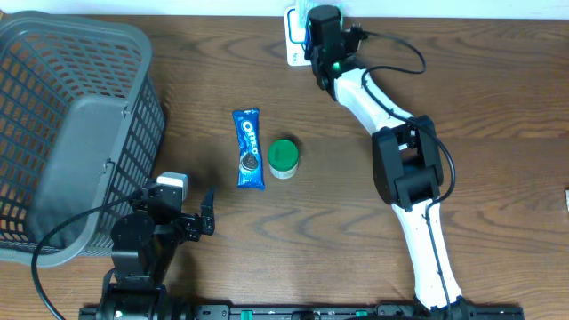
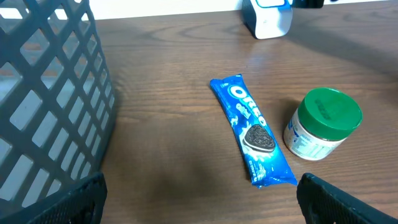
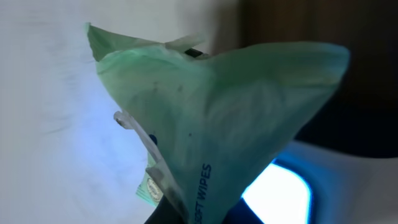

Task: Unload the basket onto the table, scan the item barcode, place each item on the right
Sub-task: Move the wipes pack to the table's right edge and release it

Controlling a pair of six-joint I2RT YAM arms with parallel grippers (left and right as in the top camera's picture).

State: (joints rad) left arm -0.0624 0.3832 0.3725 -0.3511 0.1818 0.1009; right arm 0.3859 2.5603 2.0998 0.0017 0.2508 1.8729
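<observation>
Oreo pack (image 1: 249,149) just L of jar (image 1: 284,158)

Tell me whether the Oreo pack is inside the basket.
No, the Oreo pack lies on the table beside the green-lidded jar.

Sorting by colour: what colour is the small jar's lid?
The jar lid is green; left wrist view shows it best.
</observation>
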